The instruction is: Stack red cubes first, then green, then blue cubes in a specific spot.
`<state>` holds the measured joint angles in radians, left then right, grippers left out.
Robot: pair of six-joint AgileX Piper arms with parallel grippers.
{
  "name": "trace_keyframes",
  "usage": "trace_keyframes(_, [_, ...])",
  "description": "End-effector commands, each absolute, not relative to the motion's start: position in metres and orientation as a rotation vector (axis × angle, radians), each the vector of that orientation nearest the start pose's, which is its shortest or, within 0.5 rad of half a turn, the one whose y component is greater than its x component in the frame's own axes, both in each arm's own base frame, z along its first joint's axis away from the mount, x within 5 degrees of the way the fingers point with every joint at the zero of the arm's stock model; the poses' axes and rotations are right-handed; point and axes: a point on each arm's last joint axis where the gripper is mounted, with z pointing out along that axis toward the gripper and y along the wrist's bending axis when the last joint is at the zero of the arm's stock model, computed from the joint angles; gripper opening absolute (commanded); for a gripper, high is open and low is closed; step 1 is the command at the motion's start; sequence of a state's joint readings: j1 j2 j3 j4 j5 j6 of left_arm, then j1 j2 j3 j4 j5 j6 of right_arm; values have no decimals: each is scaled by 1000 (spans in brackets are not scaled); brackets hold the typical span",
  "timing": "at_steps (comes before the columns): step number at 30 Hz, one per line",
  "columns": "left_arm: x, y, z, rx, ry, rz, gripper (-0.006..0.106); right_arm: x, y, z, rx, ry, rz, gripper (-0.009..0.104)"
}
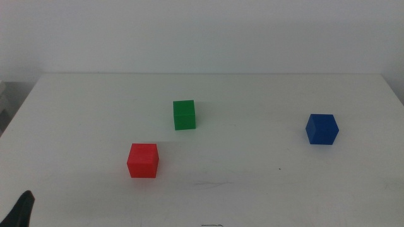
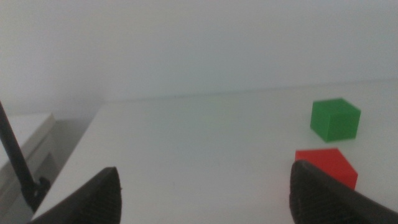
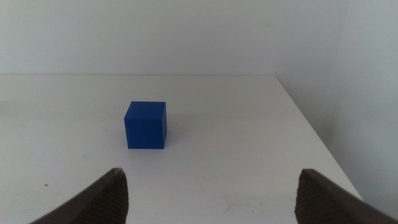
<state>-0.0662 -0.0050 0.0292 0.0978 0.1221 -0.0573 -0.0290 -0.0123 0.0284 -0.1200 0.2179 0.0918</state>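
**Three cubes apart on white tabletop, left gripper moving, right one waiting**

Tabletop: plain white, matte, smooth, with a few faint scuffs and a tiny dark speck near the front. A pale wall rises behind it.

Red cube: small, solid, bright red, flat matte faces, crisp edges. It sits front-left on the tabletop, resting flat. The left wrist view also shows it, partly behind one jaw.

Green cube: same size, solid green, matte, square-edged. It stands behind and slightly right of the red one, near but not touching. In the left wrist view it sits just beyond the red cube.

Blue cube: same size, deep blue, matte, turned a little so one corner faces the camera. It stands alone on the right side, well apart from the other two. The right wrist view shows it ahead of the jaws, on bare tabletop near the table's edge.

Left gripper: only a dark tip shows at the bottom-left corner of the middle view. Its dark jaws are spread wide, nothing between them.

Right gripper: out of the middle view. Its brownish-dark jaws are spread wide, holding nothing, with the blue cube well ahead.
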Motion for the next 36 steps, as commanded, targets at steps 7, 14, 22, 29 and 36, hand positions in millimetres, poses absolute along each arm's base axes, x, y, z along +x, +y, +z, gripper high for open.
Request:
trace_keyframes(7, [86,-5,261,78,1658,-19,91,54,-3,199,9,1602,-73,89])
trace_keyframes(14, [120,-6,310,71,1832,-1,91,54,-3,199,9,1602,-73,89])
trace_keyframes(22, [144,-5,348,48,2124,26,91,54,-3,199,9,1602,-73,89])
trace_keyframes(29, [175,-10,363,35,2285,-24,91,54,-3,199,9,1602,-73,89])
trace_keyframes(36, [211,-23,365,71,2392,-105,91,54,-3,199,9,1602,-73,89])
